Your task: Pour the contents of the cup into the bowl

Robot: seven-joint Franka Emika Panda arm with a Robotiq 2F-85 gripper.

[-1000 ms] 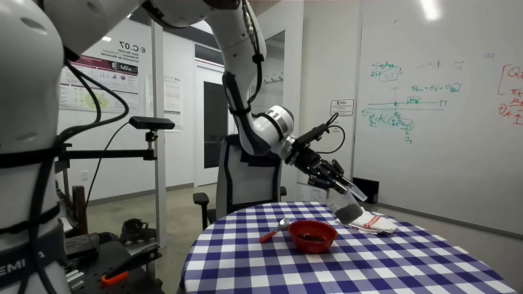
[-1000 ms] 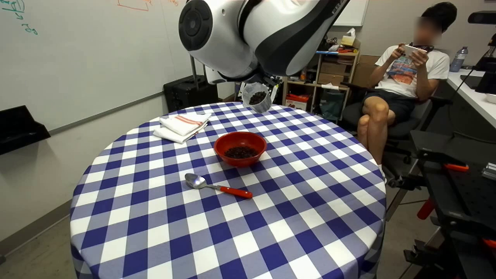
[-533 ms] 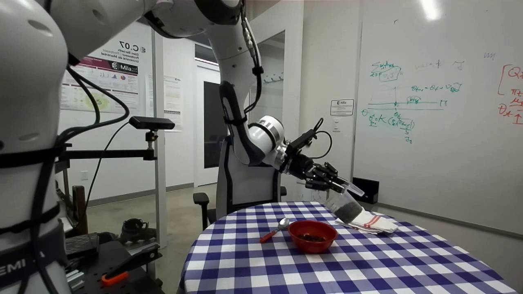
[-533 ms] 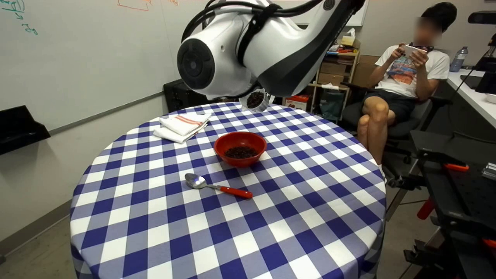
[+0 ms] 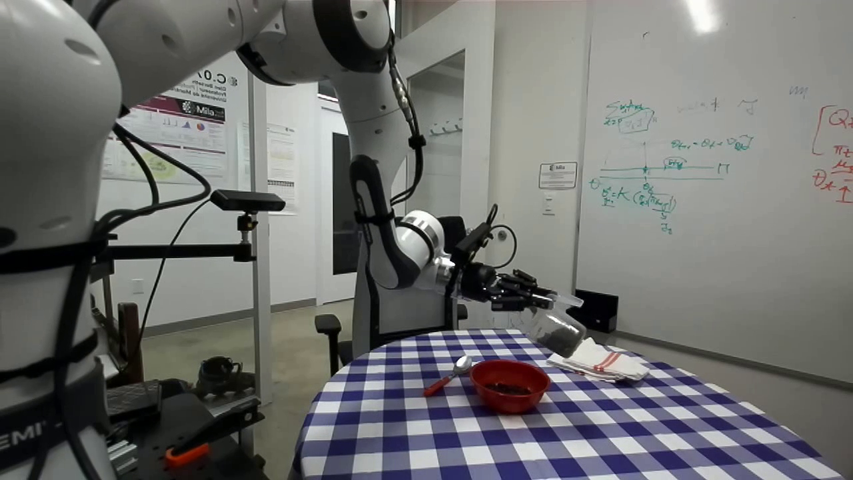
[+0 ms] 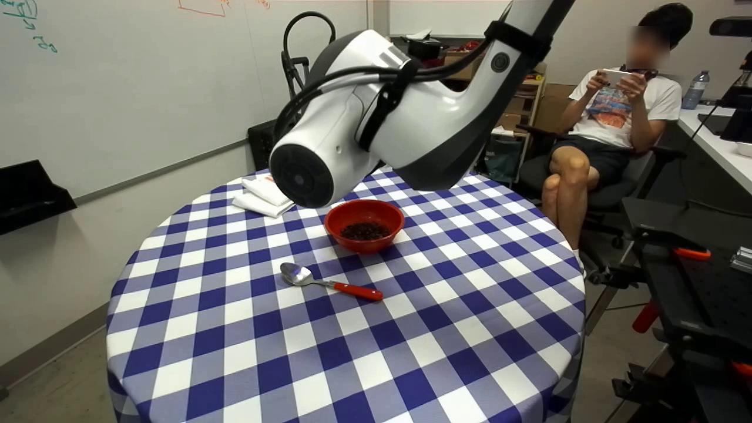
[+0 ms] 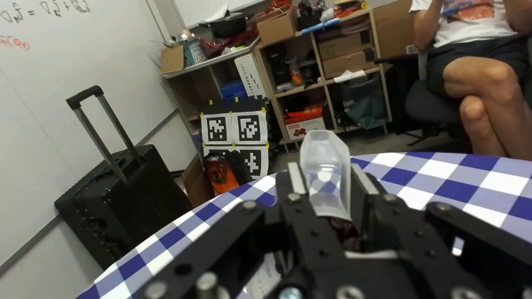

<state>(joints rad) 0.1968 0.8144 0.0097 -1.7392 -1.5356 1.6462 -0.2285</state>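
Note:
The clear greyish cup [image 5: 556,333] hangs in the air, tilted, above the far part of the table with dark contents in it. My gripper [image 5: 556,298] is shut on the cup's translucent handle. In the wrist view the handle of the cup [image 7: 324,155] sits between the fingers of the gripper [image 7: 328,178], and dark pieces show just below it. The red bowl [image 5: 510,401] stands on the table, nearer that camera than the cup, with dark pieces inside. The bowl [image 6: 365,244] also shows in an exterior view, where the arm hides the cup and gripper.
A spoon with a red handle [image 6: 358,291] lies beside the bowl. Folded white cloths [image 5: 610,365] lie behind the bowl, close to the cup. The checkered table [image 5: 600,440] is round. A chair [image 5: 410,310] stands behind it. A person [image 6: 608,117] sits away from the table.
The arm has come lower and my gripper has turned more level. The cup has shifted slightly left in an exterior view and is now hidden by the arm in an exterior view. The bowl has not moved.

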